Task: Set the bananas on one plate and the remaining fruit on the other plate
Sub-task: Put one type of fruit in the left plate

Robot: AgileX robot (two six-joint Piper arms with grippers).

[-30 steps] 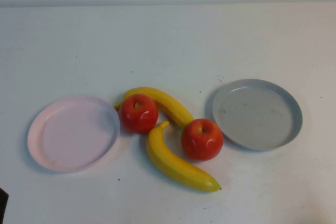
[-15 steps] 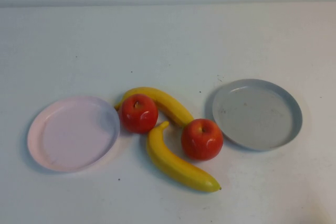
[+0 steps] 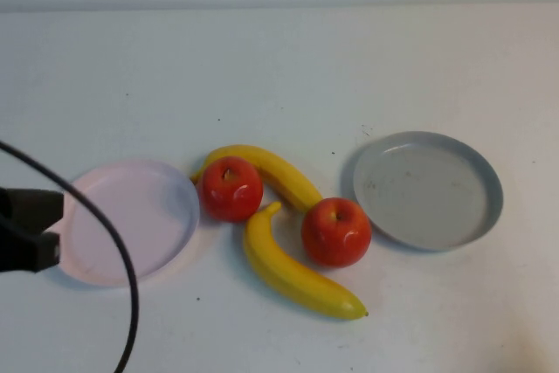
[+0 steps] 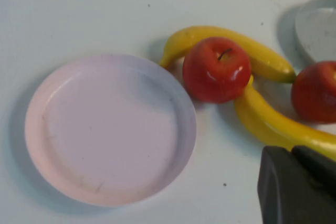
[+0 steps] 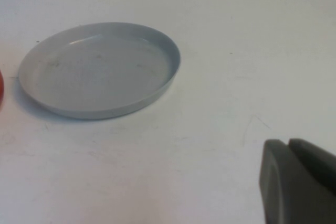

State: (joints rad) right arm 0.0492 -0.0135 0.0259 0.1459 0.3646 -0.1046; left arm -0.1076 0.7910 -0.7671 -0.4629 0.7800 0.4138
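From the high view you have a white table [image 3: 279, 67] with wide bare room toward its far edge, and all the task's things gathered in a band across the near half. The pale pink plate [image 3: 148, 189] lies at the left, the grey plate [image 3: 428, 191] at the right, and neither holds any fruit. Between them the rear banana [image 3: 271, 168] curves behind the left apple [image 3: 231, 188] and touches it, while the front banana [image 3: 293, 272] runs from just beside that apple down past the right apple [image 3: 336, 231], which sits just beside the grey plate's rim. Your left gripper [image 3: 31, 233] shows at the left edge over the pink plate's outer rim, with a dark cable [image 3: 122, 259] arching across that plate. In the left wrist view the left gripper [image 4: 296, 187] has its fingers pressed together and holds nothing; it hangs high by the pink plate's outer rim, with the pink plate [image 4: 110, 129] bare and the left apple [image 4: 216, 69] touching both bananas. Only the right wrist view shows the right gripper [image 5: 299, 182]: its fingers are together and it holds nothing, over bare table well apart from the grey plate [image 5: 100, 69].
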